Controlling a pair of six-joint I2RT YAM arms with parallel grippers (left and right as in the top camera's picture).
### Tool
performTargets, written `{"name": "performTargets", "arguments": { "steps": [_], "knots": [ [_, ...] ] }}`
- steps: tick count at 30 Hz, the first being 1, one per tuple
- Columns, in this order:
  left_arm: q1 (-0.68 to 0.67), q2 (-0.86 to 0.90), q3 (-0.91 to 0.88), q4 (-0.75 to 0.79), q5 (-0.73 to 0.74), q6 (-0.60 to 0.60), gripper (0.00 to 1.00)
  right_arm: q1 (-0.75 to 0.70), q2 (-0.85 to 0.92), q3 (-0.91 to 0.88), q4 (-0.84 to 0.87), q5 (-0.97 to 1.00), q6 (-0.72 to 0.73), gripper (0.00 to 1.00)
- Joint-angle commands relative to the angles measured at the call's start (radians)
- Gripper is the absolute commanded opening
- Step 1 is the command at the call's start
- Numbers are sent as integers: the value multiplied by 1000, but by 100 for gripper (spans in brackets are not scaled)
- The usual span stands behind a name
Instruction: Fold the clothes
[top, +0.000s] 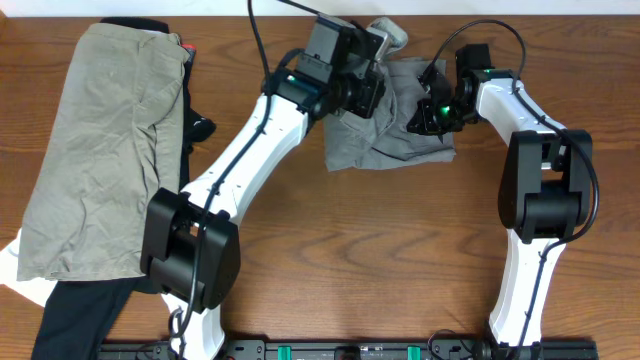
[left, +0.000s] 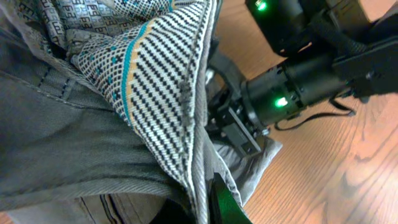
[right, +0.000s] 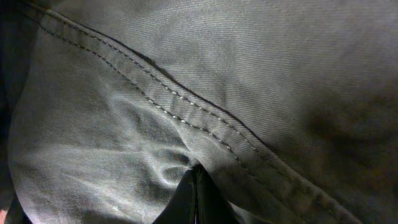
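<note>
Folding is well under way: the shorts (top: 388, 150) lie part-folded at the far middle of the counter (top: 400, 270) with one side lifted, the left jaws apparently clamped on the waistband (left: 155, 74), the right jaws pinched shut beside a seam (right: 186, 106) — finishing this fold remains.

A: Surface?
B: Brown wood-grain table (top: 380, 250). Grey shorts (top: 385, 150) lie part-folded on it, under and between the left gripper (top: 378, 100) and the right gripper (top: 428, 112).
A: Anything else down?
B: Well outboard of the left gripper, a khaki-beige garment (top: 100, 150) is spread over a black garment (top: 75, 315). A white cloth (top: 10, 265) shows beneath.
</note>
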Motion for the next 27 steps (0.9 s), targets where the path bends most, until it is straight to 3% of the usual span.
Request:
{"name": "performTargets", "arguments": {
  "steps": [1, 10, 11, 12, 13, 14, 15, 27],
  "knots": [
    [-37, 10, 6, 32, -12, -32, 6, 25, 48, -47, -6, 60, 12, 1],
    [-97, 61, 6, 48, -19, -39, 7, 25, 48, -47, -3, 56, 13, 1],
    [-98, 62, 6, 48, -19, -39, 17, 25, 48, -47, -3, 56, 13, 1],
    [-98, 62, 6, 50, -19, -39, 47, 24, 48, -47, -2, 56, 13, 1],
    [-98, 62, 6, 50, -19, -39, 61, 24, 48, -47, 0, 56, 13, 1],
    [-97, 62, 6, 51, -19, -39, 90, 24, 48, -47, 2, 56, 13, 1],
    [-97, 62, 6, 52, -19, -39, 98, 23, 48, -47, 4, 55, 13, 1],
    [1, 40, 19, 48, -26, -117, 98, -51, -45, 56, -81, 37, 13, 1]
  ]
}}
